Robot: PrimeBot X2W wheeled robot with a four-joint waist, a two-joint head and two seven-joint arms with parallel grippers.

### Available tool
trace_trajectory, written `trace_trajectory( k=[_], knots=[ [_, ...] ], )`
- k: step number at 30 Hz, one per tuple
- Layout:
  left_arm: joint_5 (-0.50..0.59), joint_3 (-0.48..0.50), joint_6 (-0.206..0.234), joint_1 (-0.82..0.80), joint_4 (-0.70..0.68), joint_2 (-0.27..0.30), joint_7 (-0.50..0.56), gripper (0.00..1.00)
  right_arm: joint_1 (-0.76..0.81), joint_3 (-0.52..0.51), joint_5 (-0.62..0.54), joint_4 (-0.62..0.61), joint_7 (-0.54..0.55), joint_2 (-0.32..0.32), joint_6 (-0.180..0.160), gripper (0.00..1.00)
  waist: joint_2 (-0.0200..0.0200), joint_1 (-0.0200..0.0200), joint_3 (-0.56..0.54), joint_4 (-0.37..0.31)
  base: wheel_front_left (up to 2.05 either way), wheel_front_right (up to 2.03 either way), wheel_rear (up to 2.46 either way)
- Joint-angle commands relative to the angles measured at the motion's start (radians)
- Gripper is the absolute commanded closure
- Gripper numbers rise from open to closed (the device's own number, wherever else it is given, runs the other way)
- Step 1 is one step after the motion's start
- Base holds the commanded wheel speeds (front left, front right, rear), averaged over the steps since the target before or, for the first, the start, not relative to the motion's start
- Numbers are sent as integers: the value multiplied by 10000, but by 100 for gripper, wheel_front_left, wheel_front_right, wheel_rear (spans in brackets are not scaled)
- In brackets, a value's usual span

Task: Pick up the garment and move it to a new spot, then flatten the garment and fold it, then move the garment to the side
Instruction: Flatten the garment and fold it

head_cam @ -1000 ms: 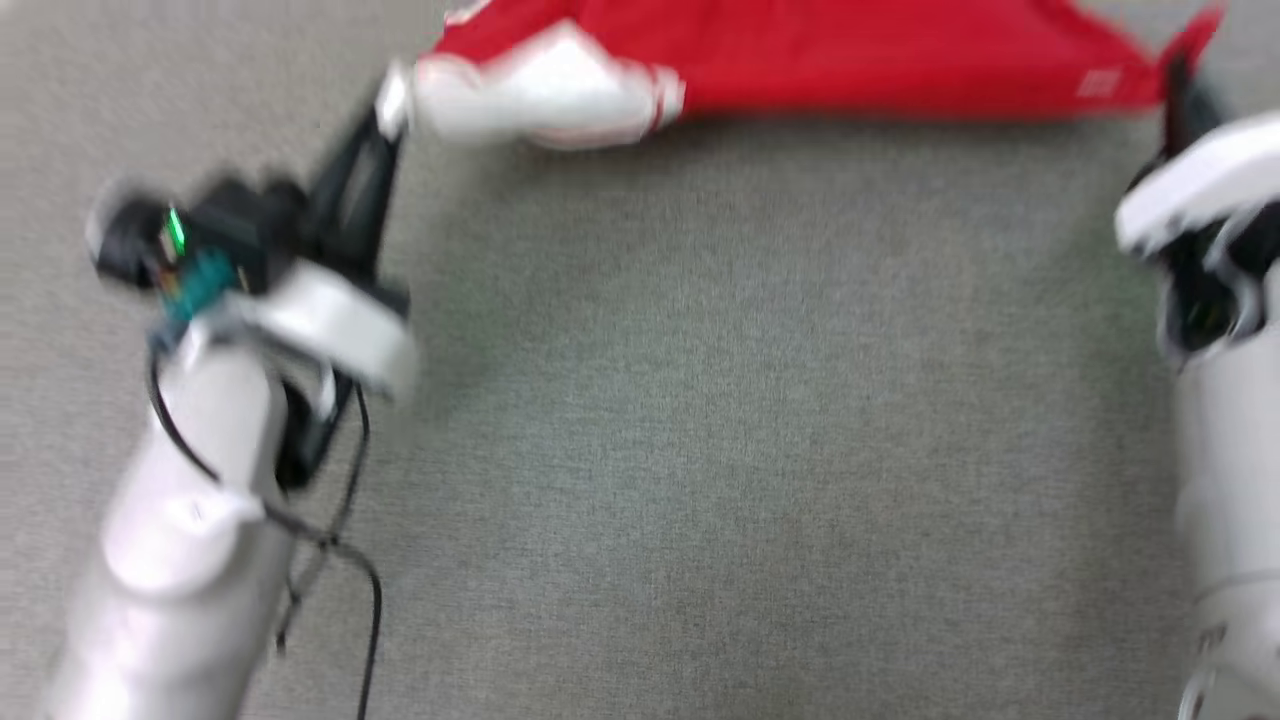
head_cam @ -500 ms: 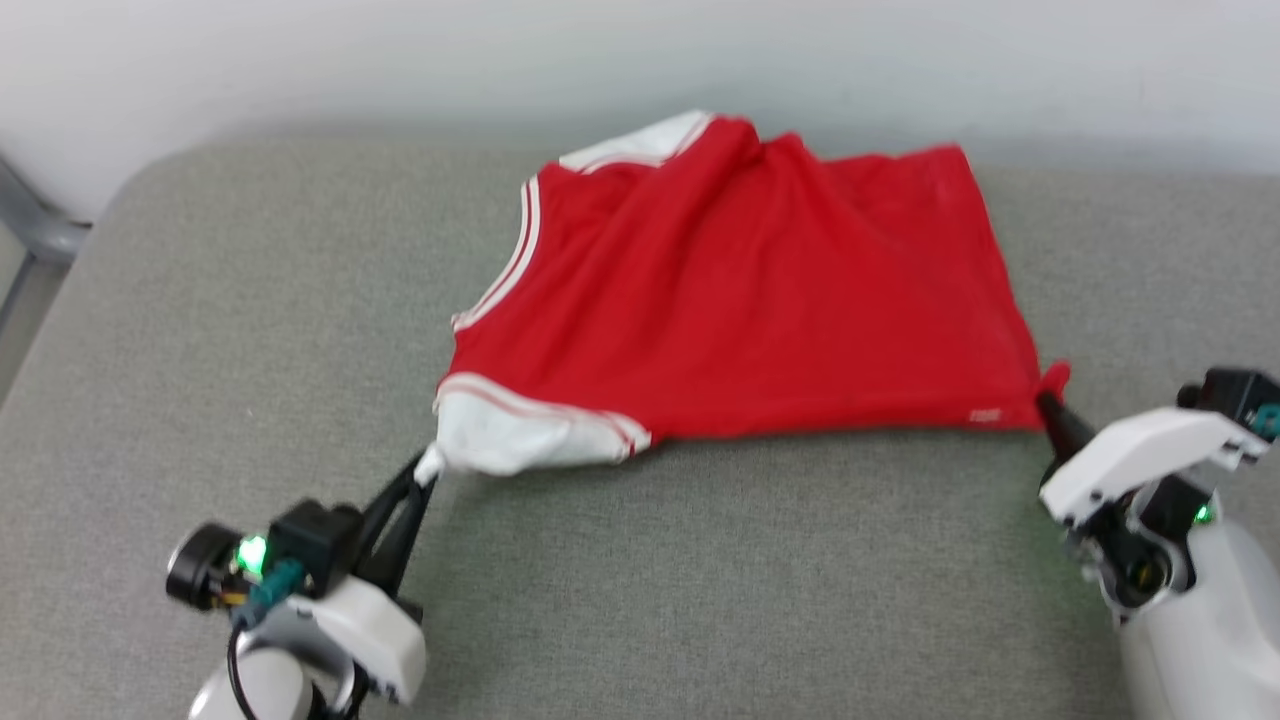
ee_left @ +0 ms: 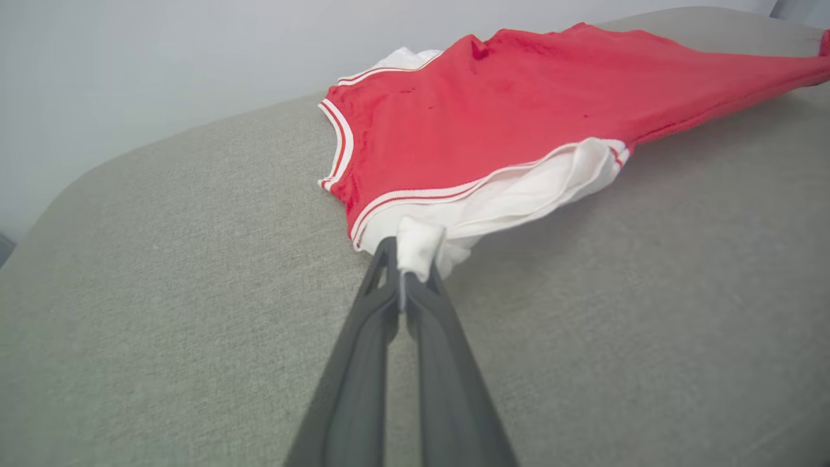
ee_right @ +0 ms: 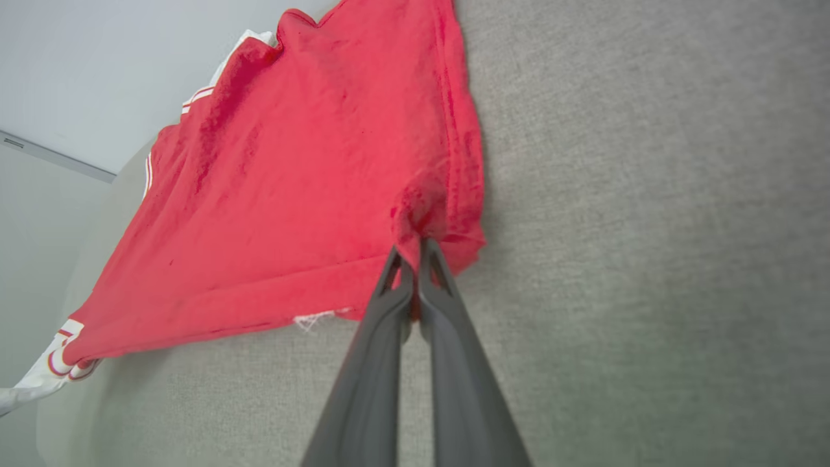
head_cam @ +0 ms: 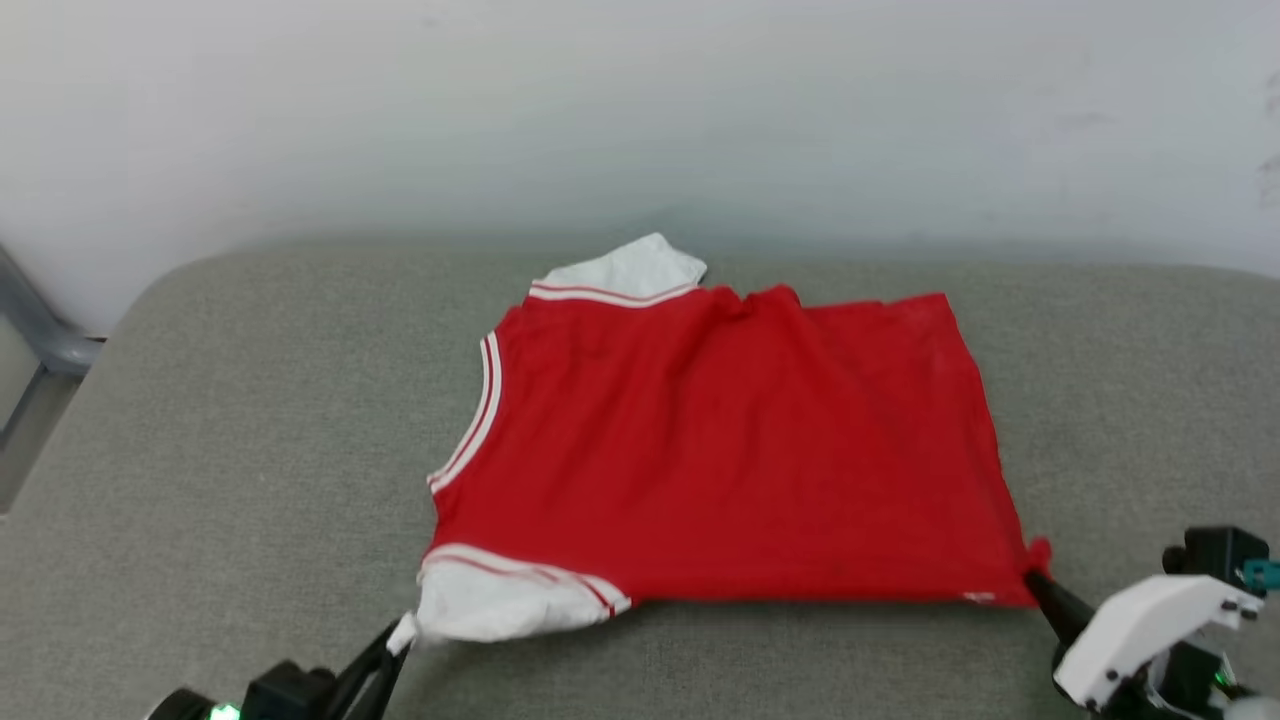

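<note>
The garment [head_cam: 720, 450] lies spread on the grey fabric surface [head_cam: 250, 400], pinched at both near corners — the left claw [ee_left: 407, 263] clamped tight on its white sleeve [ee_left: 512, 194], the right claw [ee_right: 413, 250] clamped on its red hem corner [ee_right: 454, 224].

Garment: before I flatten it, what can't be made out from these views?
Underside of the garment: every view, covered by its own cloth on the grey cushion.
Far sleeve: head view, mostly tucked behind the red body.
Hem label: head view, too small to read.
Left gripper: head view, bottom edge cuts off most of it; fingertips pinch the near sleeve.
Near sleeve: right wrist view, cut by the left edge.
</note>
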Motion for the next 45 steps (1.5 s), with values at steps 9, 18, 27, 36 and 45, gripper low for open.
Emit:
trace_trajectory(
  k=[9,18,27,36,45],
  knots=[
    [-420,-427,-46,2015,-1756,574,968,100,2439,-500,-156,-2377,2099,-117,-9,100,-1,2,-493,259,0,0,0],
    [-375,-579,26,2682,-2968,989,1281,100,3465,-861,-27,-4467,3770,-188,-9,100,-1,2,-376,312,0,0,0],
    [-368,-8,91,1003,-3644,1267,1198,100,2453,-1429,-170,-5838,4832,-94,-9,100,-1,2,334,338,0,0,0],
    [-410,-305,-113,-844,-2628,1103,1615,100,1076,-1065,-770,-5237,5013,-182,-9,100,-1,2,1555,242,0,0,0],
    [-392,-879,-272,-2695,-926,813,1503,100,71,-888,-1148,-4354,4825,-360,-9,100,-1,2,2414,336,0,0,0]
  ],
)
